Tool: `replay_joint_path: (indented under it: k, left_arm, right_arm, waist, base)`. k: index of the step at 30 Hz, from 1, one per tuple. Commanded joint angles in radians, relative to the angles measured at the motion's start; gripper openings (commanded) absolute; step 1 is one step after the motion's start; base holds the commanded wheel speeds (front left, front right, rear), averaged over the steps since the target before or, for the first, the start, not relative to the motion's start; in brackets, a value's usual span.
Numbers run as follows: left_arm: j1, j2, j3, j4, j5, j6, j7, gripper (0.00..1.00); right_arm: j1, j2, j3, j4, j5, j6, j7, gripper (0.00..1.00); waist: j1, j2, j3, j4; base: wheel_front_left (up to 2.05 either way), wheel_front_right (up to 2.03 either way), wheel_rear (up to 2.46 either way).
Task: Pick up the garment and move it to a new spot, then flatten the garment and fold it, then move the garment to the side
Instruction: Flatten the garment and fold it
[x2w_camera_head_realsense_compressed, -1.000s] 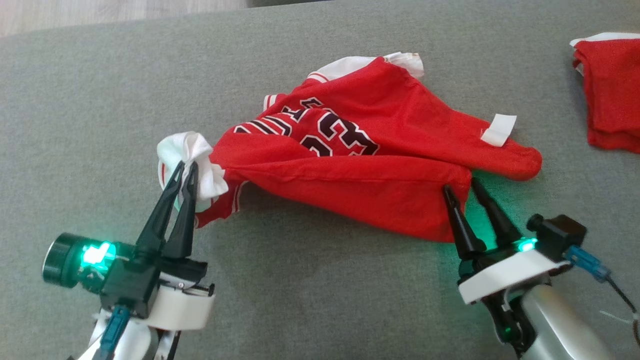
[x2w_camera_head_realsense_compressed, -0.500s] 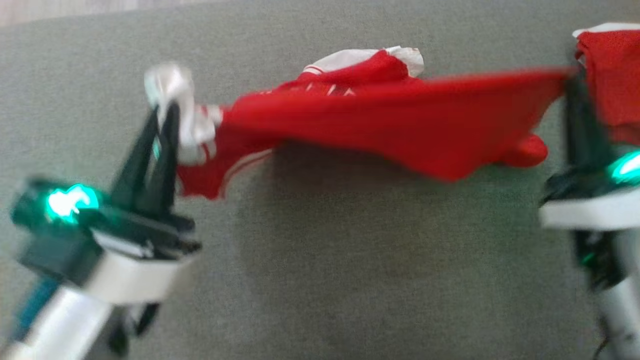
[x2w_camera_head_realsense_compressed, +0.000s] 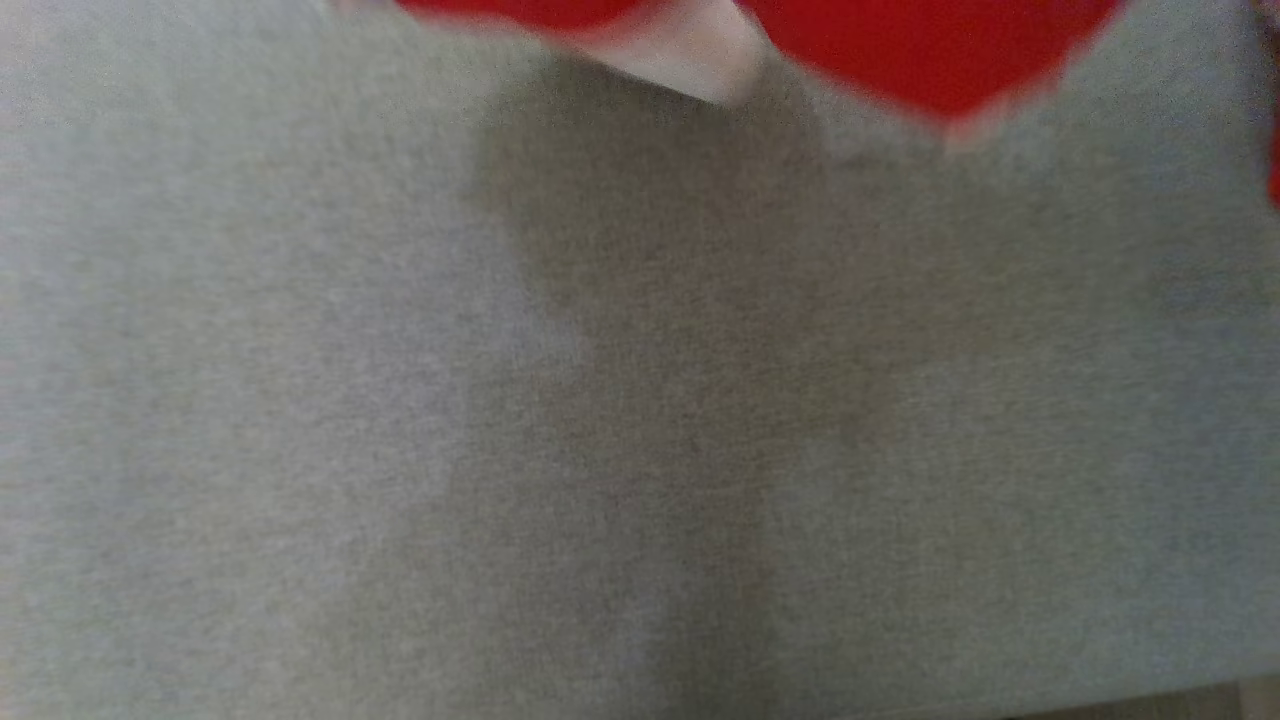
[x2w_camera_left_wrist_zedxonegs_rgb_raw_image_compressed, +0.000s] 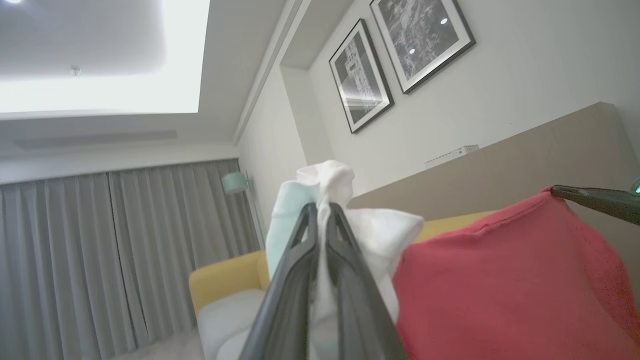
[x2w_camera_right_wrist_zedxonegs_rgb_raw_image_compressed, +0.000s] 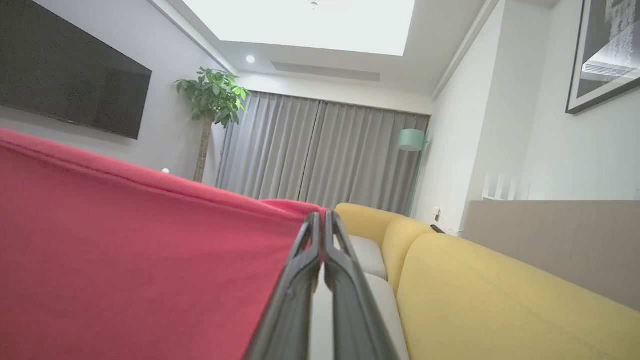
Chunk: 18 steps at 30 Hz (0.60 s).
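Garment (x2w_camera_left_wrist_zedxonegs_rgb_raw_image_compressed: 500, 290) corners inside left gripper (x2w_camera_left_wrist_zedxonegs_rgb_raw_image_compressed: 322, 208), right gripper (x2w_camera_right_wrist_zedxonegs_rgb_raw_image_compressed: 322, 216).

Your head camera looks steeply down, close and blurred, onto the flat grey woven surface (x2w_camera_head_realsense_compressed: 640, 400), while both wrist cameras tilt up into the room, sharing the pleated grey curtains (x2w_camera_left_wrist_zedxonegs_rgb_raw_image_compressed: 100, 250) and the stretched red cloth garment (x2w_camera_right_wrist_zedxonegs_rgb_raw_image_compressed: 125, 260), whose lower edge your head view catches.
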Motion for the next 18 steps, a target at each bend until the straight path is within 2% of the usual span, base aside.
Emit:
replay_joint_path:
  k: [1,6,10,13,18]
  left_arm:
    - [-0.087,0.025,0.029,0.02,0.028,-0.008,-0.021,0.0]
    - [-0.375,-0.061,-0.01,0.243,0.118,-0.025,-0.168,0.0]
    - [-0.443,-0.074,-0.017,0.272,0.134,-0.033,-0.197,0.0]
    - [-0.374,-0.044,-0.021,0.2,0.126,-0.036,-0.198,0.0]
    - [-0.023,0.074,-0.051,0.015,0.11,-0.037,-0.198,0.0]
  right_arm:
    - [-0.037,-0.018,0.007,0.011,-0.003,0.007,-0.002,0.0]
    - [-0.277,-0.015,0.047,0.167,-0.04,0.007,-0.081,0.0]
    - [-0.325,-0.019,0.085,0.209,-0.039,0.007,-0.12,0.0]
    - [-0.263,-0.018,0.111,0.208,-0.02,0.007,-0.128,0.0]
    - [-0.031,0.013,0.102,0.133,-0.018,0.007,-0.13,0.0]
  waist:
    - [-0.0004,0.0,0.084,-0.006]
    - [-0.0004,0.0,0.128,-0.008]
    - [-0.0004,0.0,0.147,-0.015]
    - [-0.0004,0.0,0.154,-0.021]
    - [-0.0004,0.0,0.111,-0.029]
  base:
    - [0.0,0.0,0.0]
    - [0.0,0.0,0.0]
    - [0.0,0.0,0.0]
    - [0.0,0.0,0.0]
    - [0.0,0.0,0.0]
